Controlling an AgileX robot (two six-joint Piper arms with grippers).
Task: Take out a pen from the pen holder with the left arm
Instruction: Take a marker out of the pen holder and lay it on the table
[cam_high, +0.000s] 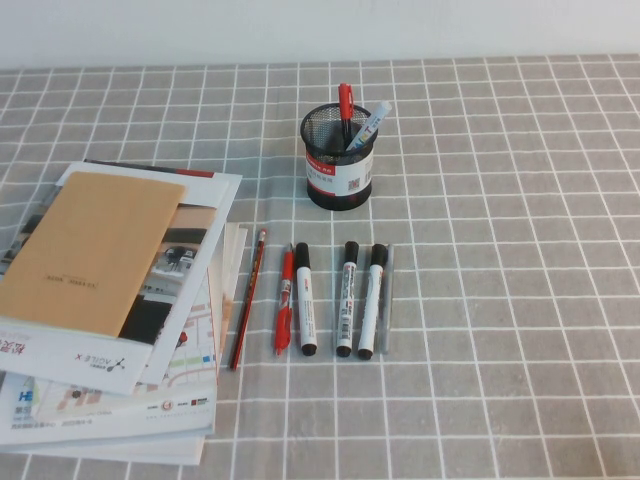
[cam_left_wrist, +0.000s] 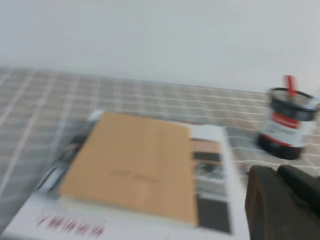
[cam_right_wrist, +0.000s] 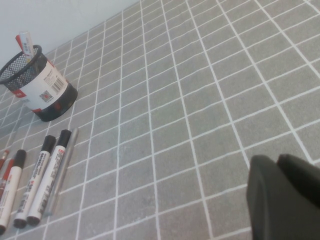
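While the left gripper (cam_left_wrist: 277, 172) hangs low over the left part of the surface (cam_high: 520, 300), its fingers pressed together on nothing, a tan notebook (cam_high: 95, 250) lies ahead of it on top of a stack of booklets (cam_high: 120, 405). Just beside the stack's right edge lies a red pencil (cam_high: 248, 300), then a red ballpoint (cam_high: 284, 300) close against a white marker (cam_high: 305, 300) with a black cap. Behind this row, near the middle, the black mesh pen holder (cam_high: 338, 165) stands upright, and a red pen (cam_high: 344, 105) and a white-and-blue pen (cam_high: 368, 125) stick out of its top, both inside it. Right of the first marker, a little apart, a second marker (cam_high: 347, 298) and a third marker (cam_high: 371, 300) lie side by side, with a slim grey pen (cam_high: 388, 300) just beside the third. The right gripper (cam_right_wrist: 277, 162) hangs over bare grey squares on the right, well apart from the holder, its fingers together and empty.
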